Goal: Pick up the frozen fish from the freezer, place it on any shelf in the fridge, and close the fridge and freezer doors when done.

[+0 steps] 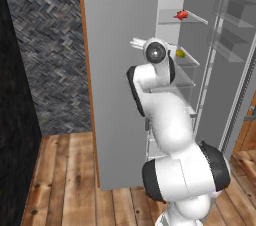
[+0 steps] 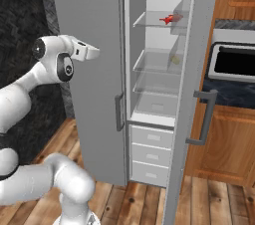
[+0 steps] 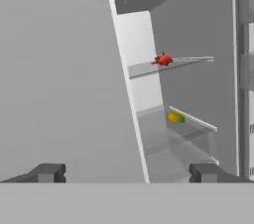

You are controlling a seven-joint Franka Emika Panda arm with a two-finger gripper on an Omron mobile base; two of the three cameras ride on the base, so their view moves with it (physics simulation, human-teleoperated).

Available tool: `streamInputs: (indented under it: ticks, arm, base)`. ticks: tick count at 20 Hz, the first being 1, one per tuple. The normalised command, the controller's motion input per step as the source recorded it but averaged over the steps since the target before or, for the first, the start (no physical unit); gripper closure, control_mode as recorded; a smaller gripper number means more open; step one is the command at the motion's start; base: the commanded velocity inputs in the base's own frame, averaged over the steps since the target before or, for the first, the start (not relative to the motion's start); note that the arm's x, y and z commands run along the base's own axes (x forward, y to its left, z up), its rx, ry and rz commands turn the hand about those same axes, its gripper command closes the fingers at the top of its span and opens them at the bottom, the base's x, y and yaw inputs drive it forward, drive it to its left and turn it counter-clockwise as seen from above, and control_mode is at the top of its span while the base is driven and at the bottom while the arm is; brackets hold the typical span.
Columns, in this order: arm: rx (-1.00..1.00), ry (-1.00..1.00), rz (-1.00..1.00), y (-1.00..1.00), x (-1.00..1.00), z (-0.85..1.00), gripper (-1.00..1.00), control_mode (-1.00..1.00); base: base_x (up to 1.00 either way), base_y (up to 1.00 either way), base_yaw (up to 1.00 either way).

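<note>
The frozen fish (image 1: 181, 15) (image 2: 168, 19) (image 3: 163, 60) lies on the top glass shelf (image 1: 197, 18) (image 2: 147, 22) (image 3: 193, 59) of the fridge. The wide fridge door (image 2: 196, 69) (image 1: 235, 75) stands swung open to the right. Left of it, the freezer door (image 1: 120, 70) (image 2: 92, 15) (image 3: 59, 69) looks shut. My gripper (image 2: 93, 53) (image 1: 135, 44) (image 3: 126, 173) hangs open and empty in front of the freezer door, well back from the shelf and below the fish's level.
A small yellow-green round item (image 1: 180, 53) (image 2: 175, 59) (image 3: 175, 117) sits on the second fridge shelf. Pale drawers (image 2: 152, 154) fill the fridge's lower part. A dark oven (image 2: 231, 62) and wooden cabinets stand right of the open door. A dark tiled wall (image 1: 45, 45) is on the left.
</note>
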Motion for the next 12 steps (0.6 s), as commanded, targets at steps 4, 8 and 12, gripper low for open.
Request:
streamInputs:
  ticks: [4,8,12]
  arm:
    - [0.10,0.14,0.02,-0.50,-1.00,0.01,-1.00,-1.00]
    - [0.02,0.11,0.00,-0.32,-1.00,-0.06,-1.00,-1.00]
    - [0.00,0.08,0.00,-0.28,-1.00,-0.14,-1.00,-1.00]
  base:
    - [0.00,0.00,0.00]
    - [0.00,0.00,0.00]
    - [0.00,0.00,0.00]
